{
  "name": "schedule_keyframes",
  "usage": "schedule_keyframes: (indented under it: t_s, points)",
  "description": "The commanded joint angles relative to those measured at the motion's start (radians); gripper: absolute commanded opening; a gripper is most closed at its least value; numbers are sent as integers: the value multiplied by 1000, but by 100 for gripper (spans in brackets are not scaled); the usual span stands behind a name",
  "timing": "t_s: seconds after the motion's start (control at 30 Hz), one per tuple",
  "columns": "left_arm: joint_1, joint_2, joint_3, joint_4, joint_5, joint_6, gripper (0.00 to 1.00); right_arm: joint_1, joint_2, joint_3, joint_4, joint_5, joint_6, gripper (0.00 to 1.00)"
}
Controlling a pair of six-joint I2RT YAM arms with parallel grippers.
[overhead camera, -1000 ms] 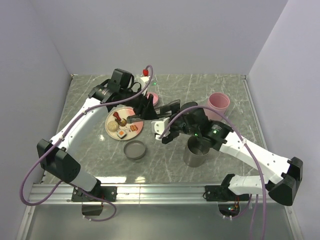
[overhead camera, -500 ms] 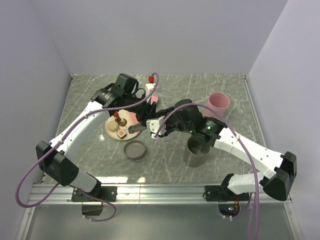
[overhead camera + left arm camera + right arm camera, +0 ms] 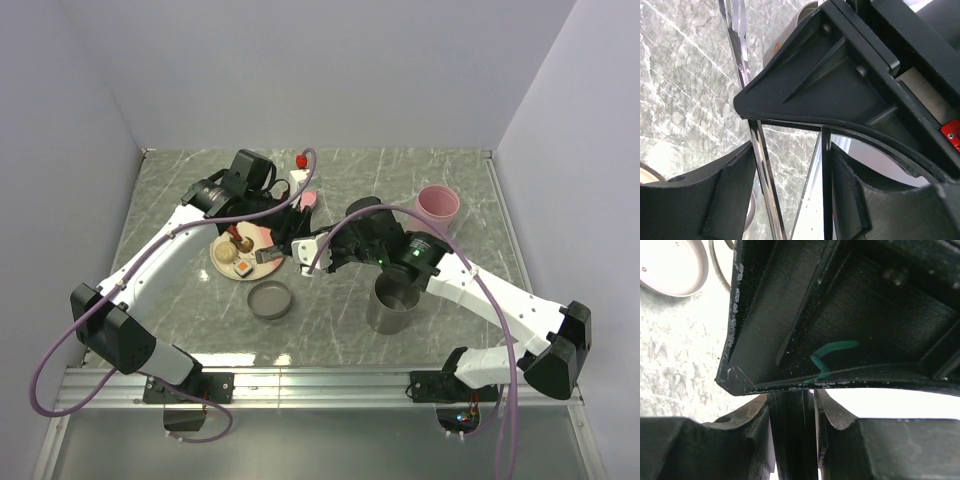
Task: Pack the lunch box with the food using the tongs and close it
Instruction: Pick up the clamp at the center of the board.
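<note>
Grey marble table (image 3: 180, 200), arms meeting by the plate (image 3: 228, 272) left of its middle: left gripper (image 3: 790, 192) holds the tongs (image 3: 760, 165) half-spread, right gripper (image 3: 792, 440) pinches them too, tips hidden. The food (image 3: 243, 266) lies on the plate. Picking-up looks in hand; next, squeeze around one piece.
</note>
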Motion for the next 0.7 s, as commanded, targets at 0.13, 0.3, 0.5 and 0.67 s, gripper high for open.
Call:
schedule_keyframes:
  t_s: [0.13,0.3,0.5,0.67]
  points:
    - [-11,-35,-1,1,23,5,61,-5,-31,-6,101,78,-25,31]
    - [-11,-38,-18,27,54,-31,61,3,-51,-64,190,118,-64,30]
    - [-9,-27,-27,47,78,-65,62,13,-66,-112,269,146,-79,29]
    - [-11,-21,-25,45,81,-70,59,16,-66,-113,275,146,-79,29]
